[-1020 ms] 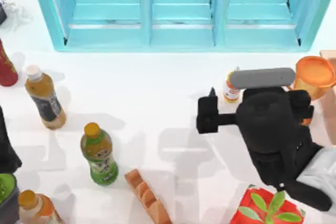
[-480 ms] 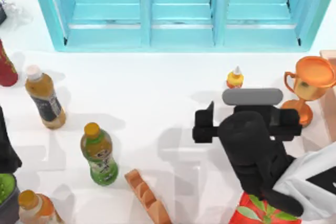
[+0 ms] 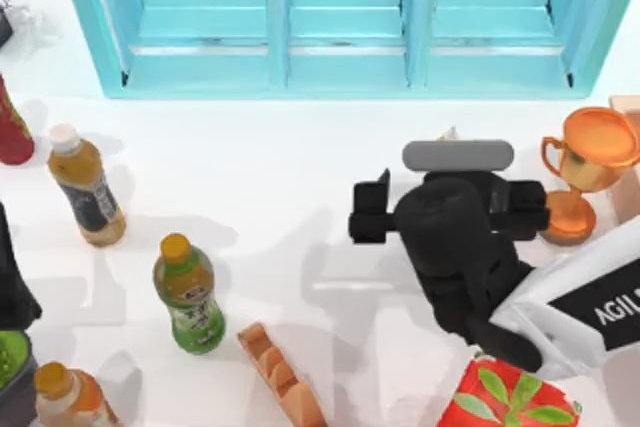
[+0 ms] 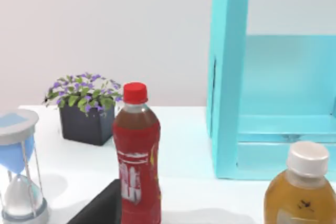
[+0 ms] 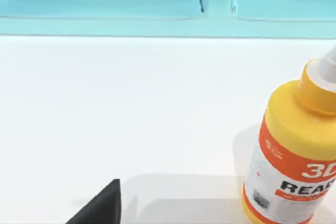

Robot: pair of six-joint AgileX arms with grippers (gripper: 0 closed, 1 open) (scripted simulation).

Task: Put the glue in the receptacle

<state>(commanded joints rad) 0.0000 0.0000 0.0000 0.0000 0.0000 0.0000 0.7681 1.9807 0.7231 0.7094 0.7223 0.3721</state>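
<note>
right arm shifted left, now covering most of the glue (image 5: 294,150) | glue upright on desk (image 3: 300,197), near receptacle (image 3: 340,17) | jaws' state: cannot tell

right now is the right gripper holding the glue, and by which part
Nothing is held. The glue stands on the table, apart from the right gripper's one visible fingertip. The left arm is parked at the table's left edge.

Shelf unit (image 3: 345,22) along table's (image 3: 280,177) back edge; glue (image 5: 296,150) before it, right; trophy (image 3: 585,162) farther right
</note>
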